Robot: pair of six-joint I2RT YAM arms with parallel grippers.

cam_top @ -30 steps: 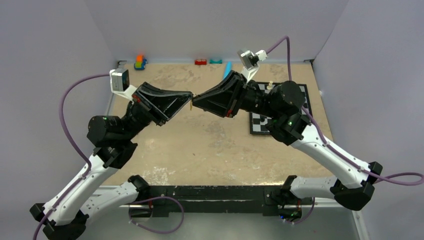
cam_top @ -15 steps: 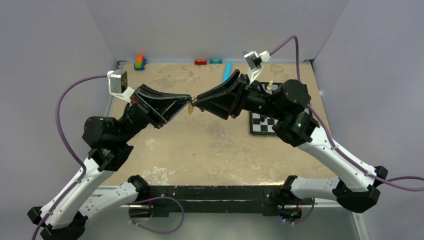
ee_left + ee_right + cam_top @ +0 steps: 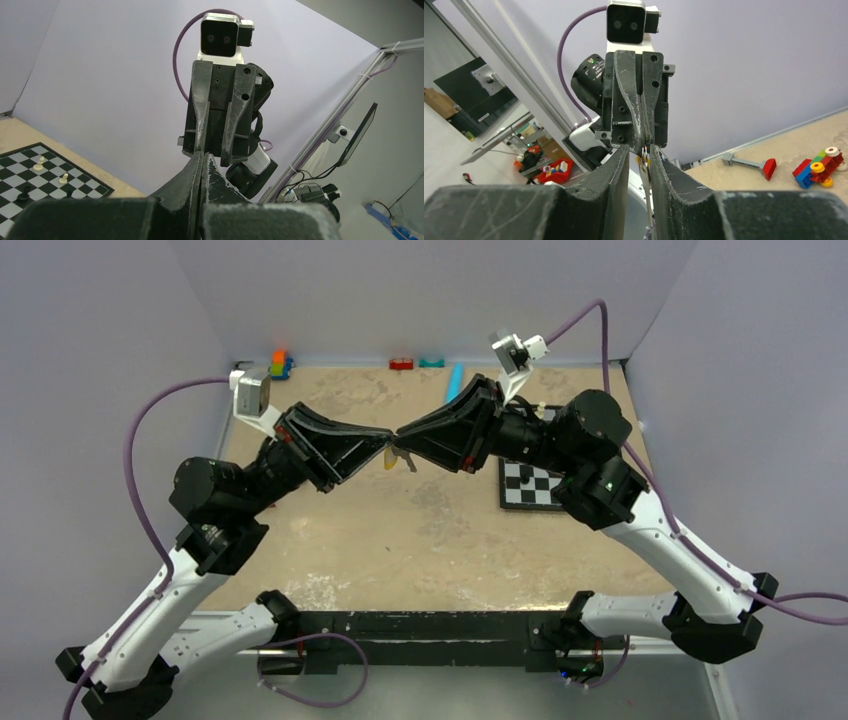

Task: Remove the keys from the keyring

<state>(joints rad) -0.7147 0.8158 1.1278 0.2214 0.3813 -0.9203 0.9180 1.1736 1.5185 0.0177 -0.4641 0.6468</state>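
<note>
keyring too small to see, keys (image 3: 391,459) tiny, chessboard (image 3: 530,490) partly covered

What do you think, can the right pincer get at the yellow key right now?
Probably yes: the yellow key hangs right under where the right pincer meets the shut left pincer tip to tip, with nothing in between.

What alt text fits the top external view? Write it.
Two robot arms reach inward over a sandy table, the left pincer and right pincer facing tip to tip with a small yellow key dangling below. A chessboard lies at right; toy blocks line the far edge.
</note>
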